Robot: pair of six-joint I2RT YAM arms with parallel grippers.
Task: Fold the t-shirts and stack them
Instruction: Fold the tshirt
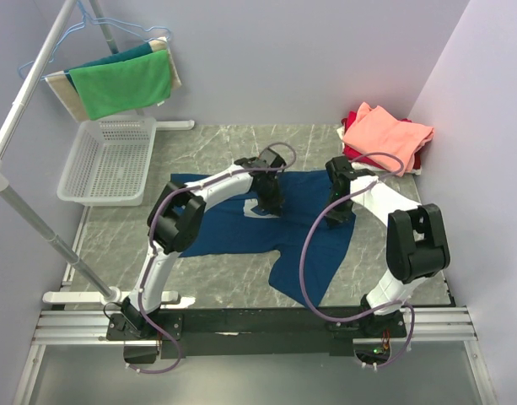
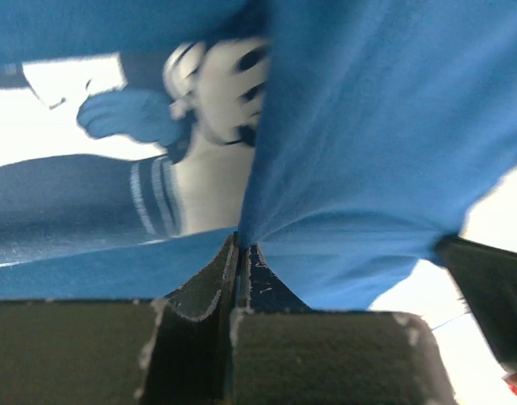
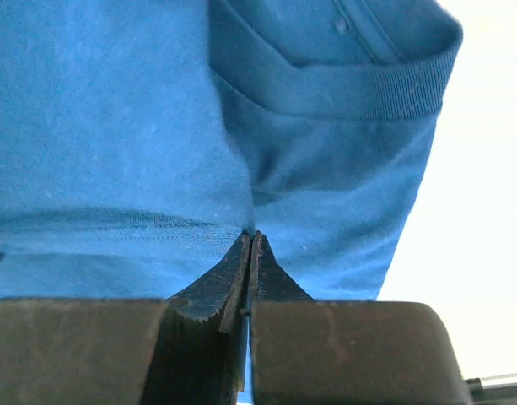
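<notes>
The navy-blue t-shirt [image 1: 241, 228] lies spread across the middle of the marble table, its pale chest print [image 1: 260, 211] partly under my left arm. My left gripper [image 1: 273, 202] is shut on a pinch of the shirt's cloth; in the left wrist view the blue cloth [image 2: 368, 152] rises from the closed tips [image 2: 239, 245], with the cartoon print [image 2: 216, 93] beyond. My right gripper [image 1: 338, 202] is shut on the shirt near its collar; the ribbed collar [image 3: 359, 93] shows above the closed tips [image 3: 251, 240]. The folded salmon-pink shirt [image 1: 386, 135] lies on the red one [image 1: 352, 153] at the back right.
A white mesh basket [image 1: 106, 160] stands at the back left. A green cloth [image 1: 123, 84] hangs on a hanger from a white rail [image 1: 22, 93]. The table's front edge [image 1: 258, 310] runs by the arm bases.
</notes>
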